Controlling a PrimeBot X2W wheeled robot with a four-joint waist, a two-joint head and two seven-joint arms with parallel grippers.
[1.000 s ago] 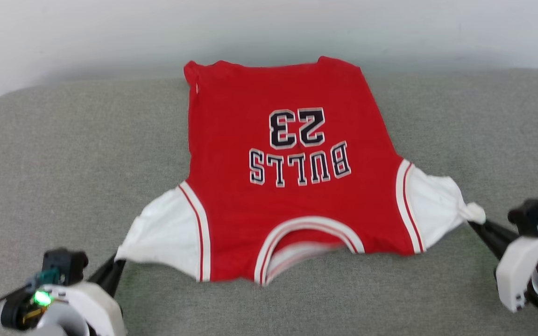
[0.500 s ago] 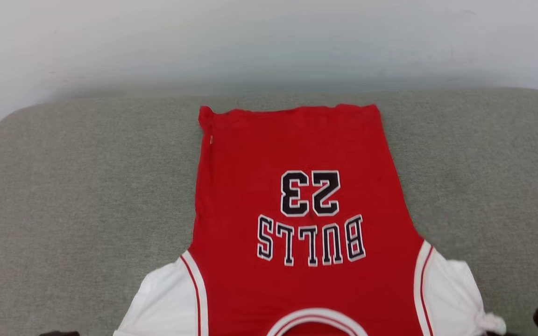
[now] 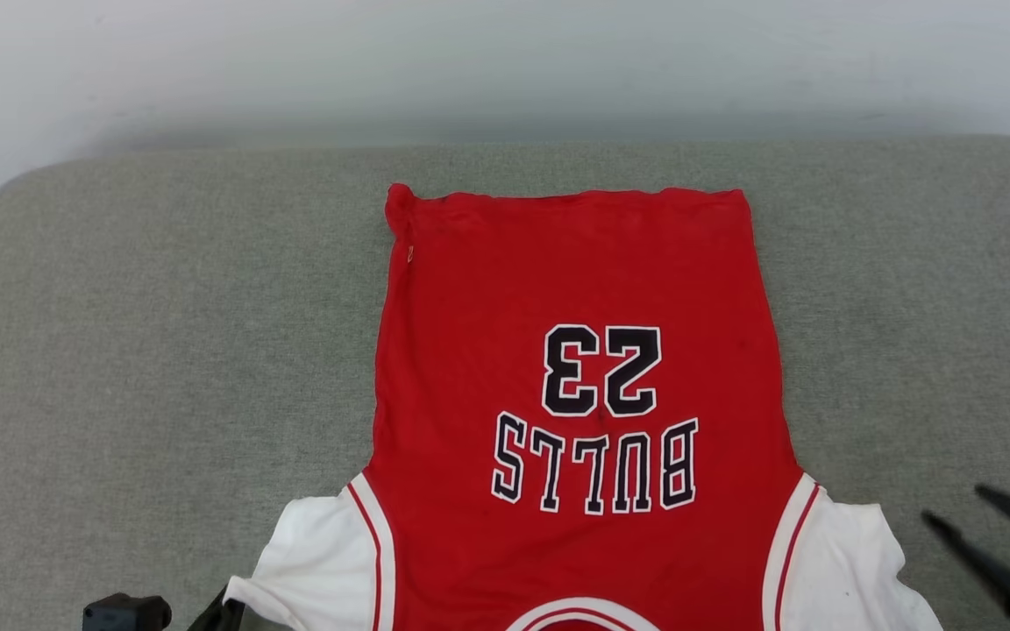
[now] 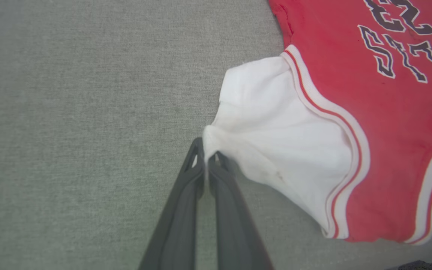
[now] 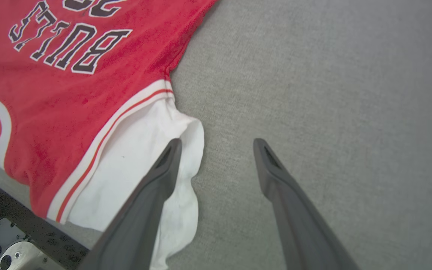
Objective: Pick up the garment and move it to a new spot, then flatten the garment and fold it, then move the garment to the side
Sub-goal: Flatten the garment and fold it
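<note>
While left pincer [image 4: 205,155] clamps one sleeve [image 4: 276,131] and right pincer [image 5: 216,144] stands open, the soft, light jersey [image 3: 575,289] probably suits sleeve-tip grasps.

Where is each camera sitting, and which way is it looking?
Head view: on the robot's head, looking down at the garment on the grey cushion; right gripper open at lower right.
Left wrist view: on the left wrist, looking along the left gripper, shut on a white sleeve.
Right wrist view: on the right wrist, looking along its open fingers at the other sleeve.
Shared: all three see the BULLS lettering.
</note>
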